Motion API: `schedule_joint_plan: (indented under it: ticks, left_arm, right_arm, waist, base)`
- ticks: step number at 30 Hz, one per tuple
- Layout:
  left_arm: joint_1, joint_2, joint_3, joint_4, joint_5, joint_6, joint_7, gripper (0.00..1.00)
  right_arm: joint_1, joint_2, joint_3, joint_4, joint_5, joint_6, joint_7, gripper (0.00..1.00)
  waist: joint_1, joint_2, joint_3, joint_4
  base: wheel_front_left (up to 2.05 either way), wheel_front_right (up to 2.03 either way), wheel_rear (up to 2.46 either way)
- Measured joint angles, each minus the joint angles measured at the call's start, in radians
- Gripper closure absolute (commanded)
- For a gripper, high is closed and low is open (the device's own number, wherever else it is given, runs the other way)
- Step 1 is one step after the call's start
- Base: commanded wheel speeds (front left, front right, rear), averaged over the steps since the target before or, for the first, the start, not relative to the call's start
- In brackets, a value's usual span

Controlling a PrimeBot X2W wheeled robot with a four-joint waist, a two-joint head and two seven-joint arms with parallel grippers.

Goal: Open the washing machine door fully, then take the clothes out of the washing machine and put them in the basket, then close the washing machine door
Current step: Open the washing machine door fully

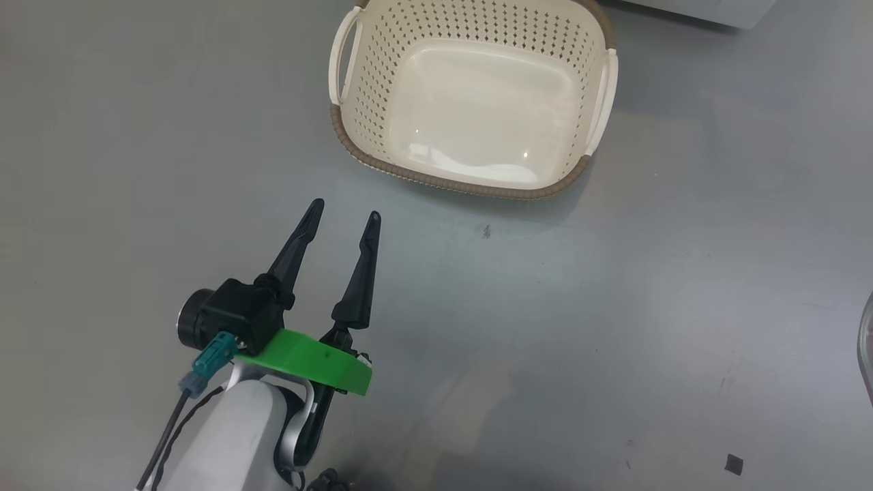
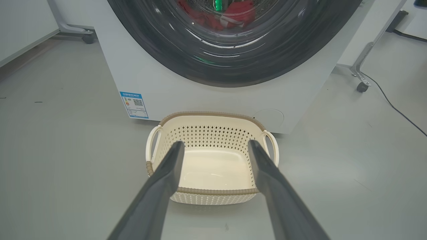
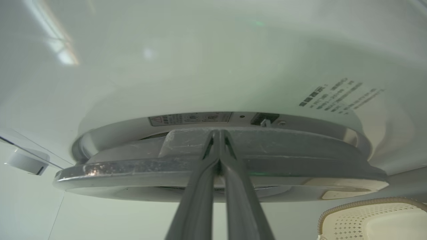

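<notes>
One basket (image 1: 368, 102), two white handles (image 1: 341, 61) on it. One washing machine (image 2: 186, 90), one washing machine door (image 2: 233, 66), one blue sticker (image 2: 134, 105), one round flap (image 2: 272, 117). Clothes (image 2: 238, 11): red fabric behind the glass, piece count can't be told. Two casters (image 2: 88, 38) on stand legs. One black cable (image 2: 393, 106) on the floor. Two hands, left hand (image 1: 345, 210) and right hand (image 3: 218, 133), two fingers each.

My left gripper (image 1: 346, 210) sits at lower left in the head view, fingers spread wide and empty, above a green wrist collar (image 1: 314, 361) and pale forearm (image 1: 232, 429). My right gripper (image 3: 219, 133) has its fingers pressed together, apparently with nothing between them.
</notes>
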Motion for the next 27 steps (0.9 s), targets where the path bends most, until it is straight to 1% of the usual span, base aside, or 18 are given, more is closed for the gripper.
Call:
schedule_joint_plan:
  ticks: [5, 17, 27]
  left_arm:
    - [0.000, -0.001, 0.001, 0.003, -0.001, 0.005, 0.000, 0.00]
    - [-0.001, -0.001, -0.003, 0.001, -0.015, 0.006, 0.000, 0.00]
    - [-0.002, -0.001, -0.004, 0.001, -0.029, 0.008, 0.000, 0.00]
  right_arm:
    - [-0.026, -0.002, -0.014, 0.044, 0.028, 0.000, 0.025, 1.00]
    - [-0.104, -0.026, -0.016, 0.118, 0.044, 0.000, 0.094, 1.00]
    - [-0.139, -0.030, -0.035, 0.201, 0.072, 0.000, 0.139, 1.00]
  waist:
    - [0.0000, 0.0000, 0.007, 0.010]
    - [0.0000, 0.0000, 0.018, 0.021]
    - [0.0000, 0.0000, 0.019, 0.025]
  base:
    - [0.00, 0.00, 0.00]
    - [0.00, 0.00, 0.00]
    - [0.00, 0.00, 0.00]
